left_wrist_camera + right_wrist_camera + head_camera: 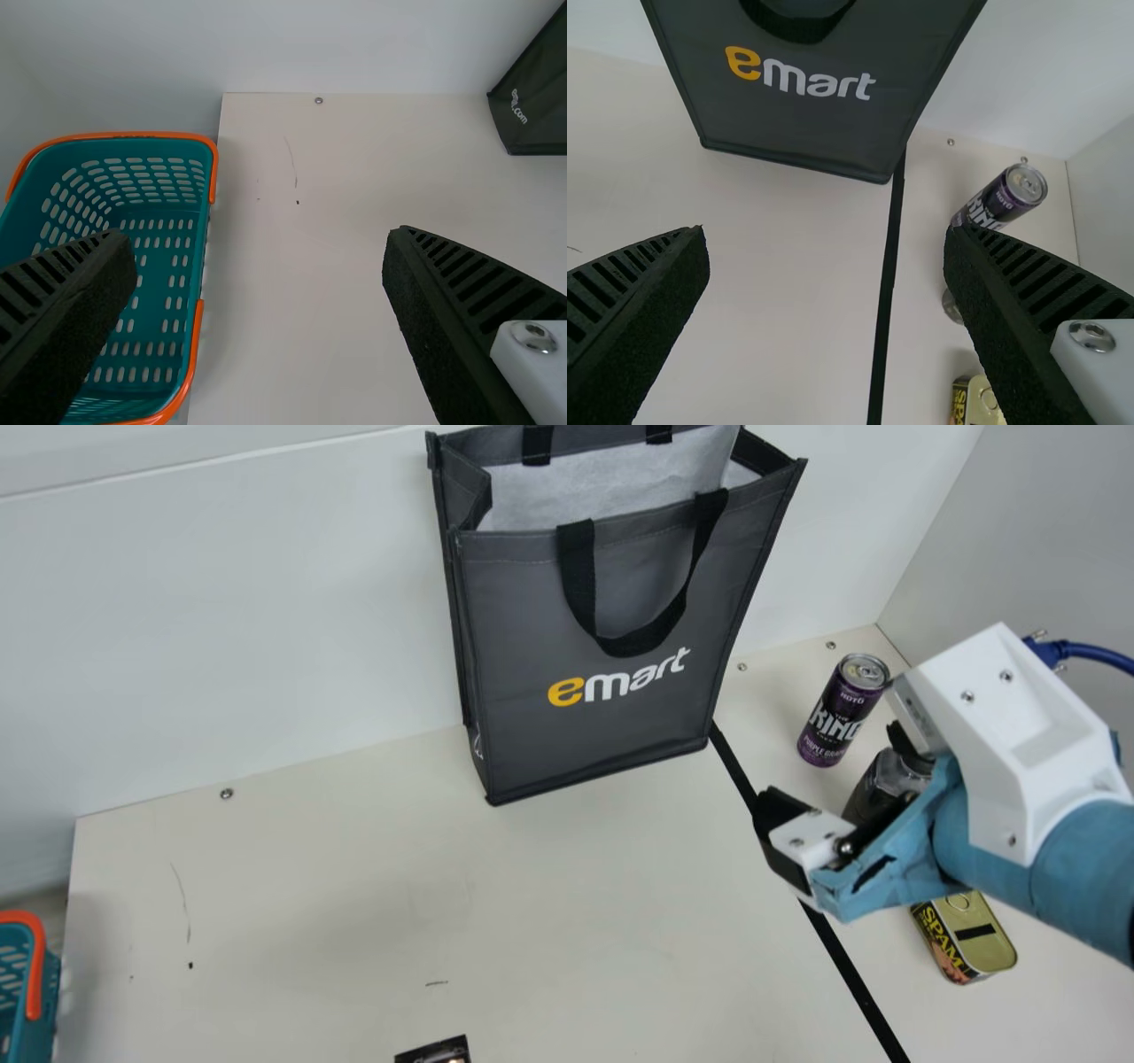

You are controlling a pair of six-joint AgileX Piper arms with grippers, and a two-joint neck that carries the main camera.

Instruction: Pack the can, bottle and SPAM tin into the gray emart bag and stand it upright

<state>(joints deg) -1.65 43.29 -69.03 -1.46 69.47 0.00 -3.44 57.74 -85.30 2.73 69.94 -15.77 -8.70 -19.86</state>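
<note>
The gray emart bag [611, 593] stands upright against the back wall, its mouth open and one handle hanging over the front. Right of the black line, the purple can [842, 710] stands upright. The dark bottle [873, 786] is partly hidden by my right gripper [834, 778], which is open above the table with nothing held. The SPAM tin [966, 939] lies nearer the front, partly under that arm. A dark tip of my left gripper [434, 1051] shows at the bottom edge. In the left wrist view my left gripper [261, 257] is open and empty; in the right wrist view my right gripper [826, 252] is too.
A teal basket [205, 257] with orange handles stands at the table's left side. A black line [842, 948] runs from the bag's right corner toward the front. White walls bound the table at the back and right; a blue cable [1094, 654] trails at the right arm.
</note>
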